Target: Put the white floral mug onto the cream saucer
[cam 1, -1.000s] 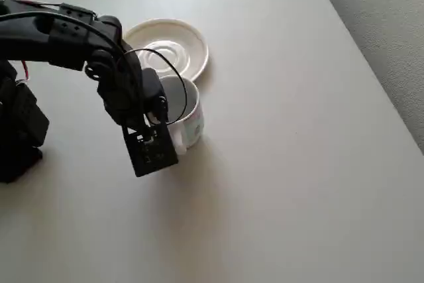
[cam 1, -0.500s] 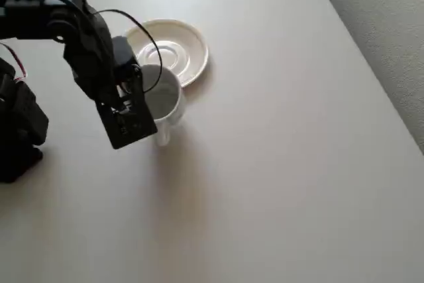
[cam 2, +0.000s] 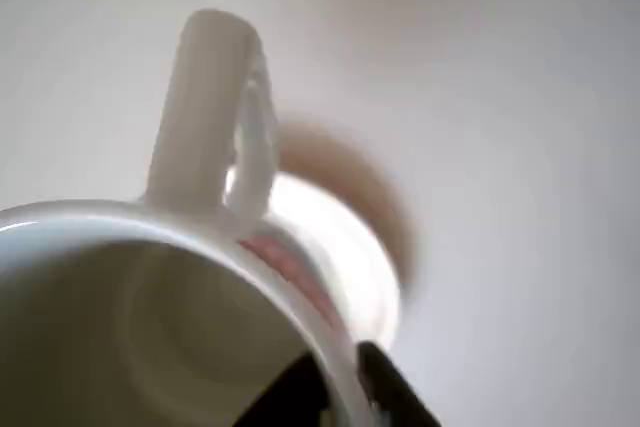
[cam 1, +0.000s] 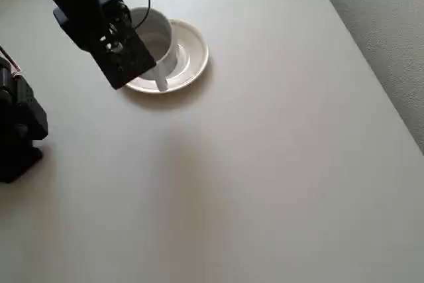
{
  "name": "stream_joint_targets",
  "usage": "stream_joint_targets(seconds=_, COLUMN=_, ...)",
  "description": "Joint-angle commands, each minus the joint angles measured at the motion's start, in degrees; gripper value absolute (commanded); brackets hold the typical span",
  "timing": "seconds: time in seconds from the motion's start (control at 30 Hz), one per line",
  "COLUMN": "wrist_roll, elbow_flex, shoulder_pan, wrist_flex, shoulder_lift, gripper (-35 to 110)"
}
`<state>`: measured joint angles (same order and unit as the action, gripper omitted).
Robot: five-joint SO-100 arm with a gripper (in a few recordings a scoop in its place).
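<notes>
Tool [cam 1: 142, 54] pinching white floral mug [cam 1: 154, 38] rim, moved from saucer's 6 o'clock to over cream saucer [cam 1: 192, 57]; lowering remains.

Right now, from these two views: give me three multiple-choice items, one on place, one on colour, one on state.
1. In the overhead view, where is the mug?
A. over the saucer
B. at the table's right edge
C. beside the arm's base

2. What colour is the band under the mug's rim in the wrist view?
A. blue
B. pinkish
C. black

3. What state is the mug in?
A. lying on its side, untouched
B. gripped at its rim by the gripper
C. upside down on the table

Answers:
1 A, its outline overlaps the saucer from above.
2 B, a pinkish stripe runs below the rim.
3 B, a black jaw sits at the rim in the wrist view.
</notes>
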<state>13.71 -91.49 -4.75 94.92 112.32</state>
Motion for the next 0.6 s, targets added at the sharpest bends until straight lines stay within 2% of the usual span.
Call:
stream_joint_targets(seconds=0.0, wrist_roll=-2.02, elbow_flex=7.82, shoulder_pan=-8.7, wrist_flex=0.7, shoulder_lift=1.32, gripper=-2)
stream_joint_targets(seconds=0.2, wrist_roll=-3.25, elbow_flex=6.77, shoulder_pan=-14.59, wrist_flex=-1.32, shoulder_lift=-2.29, gripper=-2)
stream_joint_targets(seconds=0.57, wrist_roll=1.93, elbow_flex=0.18, shoulder_pan=-16.26, wrist_flex=-10.99, shoulder_lift=-7.56, gripper=-2)
